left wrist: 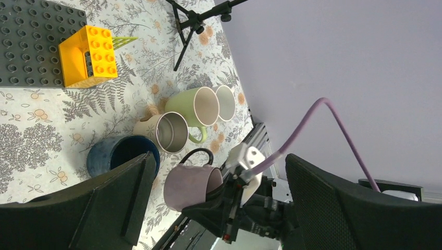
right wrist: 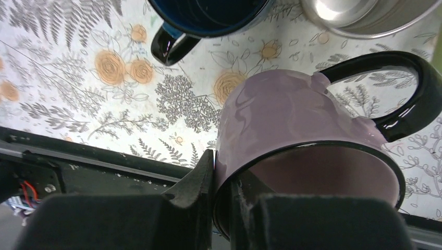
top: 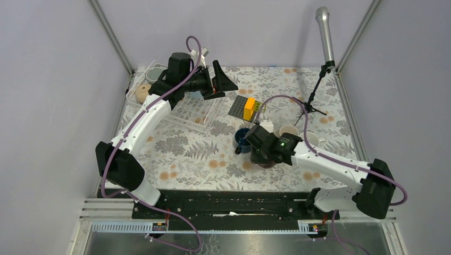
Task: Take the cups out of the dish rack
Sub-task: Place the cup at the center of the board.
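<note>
The right gripper (right wrist: 221, 174) pinches the rim of the mauve mug (right wrist: 292, 114), holding it well apart from the dish rack (top: 198, 112), apparently for set-down, while the left gripper (top: 219, 87) idles fully spread, high up and pointing sideways away from that rack.

1. My left arm (top: 143, 119) and right arm (top: 325, 162) both have smooth white shells on the long links and chunky black housings at the joints.
2. A mauve cable (left wrist: 326, 100) runs along each one in loose, swoopy loops.
3. My left gripper (top: 220, 85) is all black, with wedge-shaped fingers (left wrist: 344, 203) and a fine dotted texture on the inner faces.
4. My right gripper (top: 261, 151) is black too, with a small green light (top: 282, 142) on the wrist.
5. Thin red wires (right wrist: 28, 190) are tucked in the black base rail (top: 228, 204).
</note>
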You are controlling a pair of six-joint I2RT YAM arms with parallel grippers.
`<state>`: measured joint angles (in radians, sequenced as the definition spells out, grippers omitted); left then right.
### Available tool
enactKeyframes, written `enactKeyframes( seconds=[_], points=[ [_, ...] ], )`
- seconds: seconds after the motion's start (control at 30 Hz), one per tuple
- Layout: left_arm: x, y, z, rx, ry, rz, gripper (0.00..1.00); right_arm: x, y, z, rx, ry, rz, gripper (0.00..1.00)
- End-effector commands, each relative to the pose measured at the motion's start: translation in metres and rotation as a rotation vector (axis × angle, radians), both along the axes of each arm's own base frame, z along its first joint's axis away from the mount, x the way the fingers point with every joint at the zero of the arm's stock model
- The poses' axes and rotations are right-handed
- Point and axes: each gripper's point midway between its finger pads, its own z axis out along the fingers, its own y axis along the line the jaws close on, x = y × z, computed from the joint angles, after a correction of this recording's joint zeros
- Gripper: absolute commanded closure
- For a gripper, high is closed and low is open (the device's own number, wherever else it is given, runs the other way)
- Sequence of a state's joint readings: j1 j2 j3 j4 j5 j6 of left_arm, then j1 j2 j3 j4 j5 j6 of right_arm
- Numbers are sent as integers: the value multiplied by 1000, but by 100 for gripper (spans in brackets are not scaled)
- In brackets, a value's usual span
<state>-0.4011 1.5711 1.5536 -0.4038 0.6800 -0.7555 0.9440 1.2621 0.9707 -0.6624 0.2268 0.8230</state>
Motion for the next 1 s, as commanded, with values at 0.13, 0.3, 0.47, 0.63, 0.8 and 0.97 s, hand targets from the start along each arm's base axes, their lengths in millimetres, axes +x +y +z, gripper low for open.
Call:
enactKeyframes(
  seconds=[0.13,0.3,0.47,0.63,0.8,0.97],
  points=[
    [-6,4,39,-21,-128,-4,1,6,23,-19,-45,-32,-3,100],
    [-7,4,39,-15,-130,-9,1,5,35,-35,-79,1,42,100],
    [-7,4,38,-11,-132,-12,1,7,41,-41,-101,5,80,100],
    [-5,4,34,-5,-127,-12,1,9,50,-46,-118,22,122,100],
    [-5,4,31,2,-126,-13,1,10,51,-53,-152,40,137,100],
    [-5,4,30,5,-127,-13,1,9,52,-56,-166,56,148,94]
  ],
)
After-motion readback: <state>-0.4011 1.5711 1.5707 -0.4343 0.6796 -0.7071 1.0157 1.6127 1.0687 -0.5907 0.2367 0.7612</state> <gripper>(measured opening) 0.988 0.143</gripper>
